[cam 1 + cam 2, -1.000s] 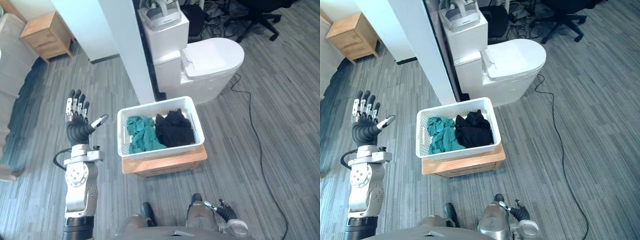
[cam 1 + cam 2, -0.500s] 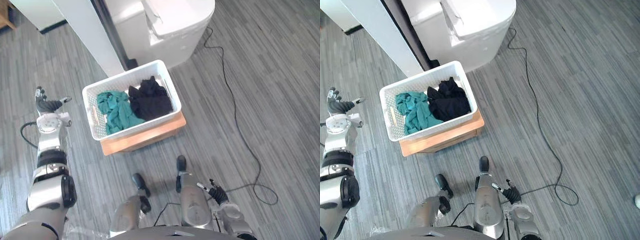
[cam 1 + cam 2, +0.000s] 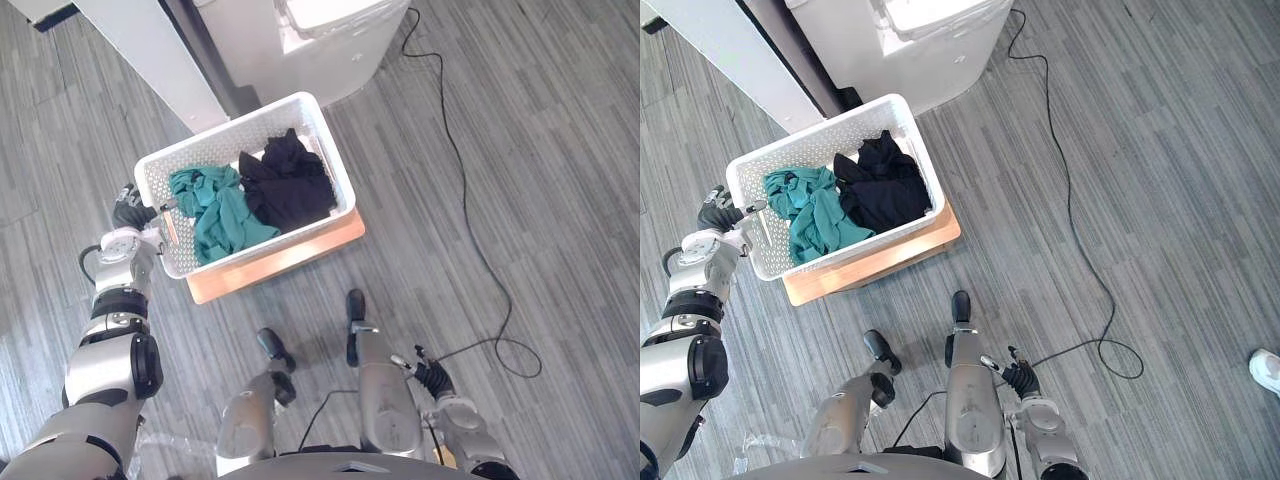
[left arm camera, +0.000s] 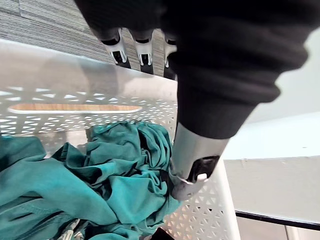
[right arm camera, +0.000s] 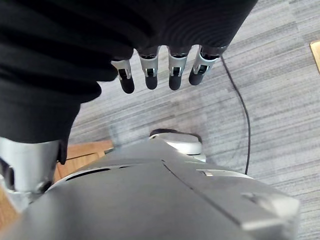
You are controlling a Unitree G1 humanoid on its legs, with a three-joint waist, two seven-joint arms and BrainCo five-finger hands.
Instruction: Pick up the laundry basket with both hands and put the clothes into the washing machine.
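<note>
The white laundry basket (image 3: 268, 240) sits in the upper left of the head views, resting on a low wooden stand (image 3: 285, 262) whose pale edge shows along the basket's near side. Inside it, a heap of teal clothes (image 3: 212, 208) fills the left half and a heap of black clothes (image 3: 290, 188) fills the right half, and the two heaps touch in the middle. The left hand (image 3: 130, 212) is at the basket's left short end. In the left wrist view its fingers (image 4: 143, 52) reach straight past the outside of the rim, with their dark tips over the floor, while the thumb (image 4: 192, 160) hangs apart from them inside the basket, above the teal clothes. The rim lies between fingers and thumb, and the hand is spread rather than clamped on it. The right hand (image 3: 432, 378) hangs low in the lower right of the frame, well apart from the basket. Its fingers (image 5: 150, 75) are straight and relaxed over the grey plank floor (image 3: 560, 150) and hold nothing. Just beyond the basket, at the top of the frame, stands a white lidded unit (image 3: 320, 45), with a white pillar (image 3: 150, 50) to its left. A person's white shoe (image 3: 1266, 370) shows at the right edge of the right eye view.
</note>
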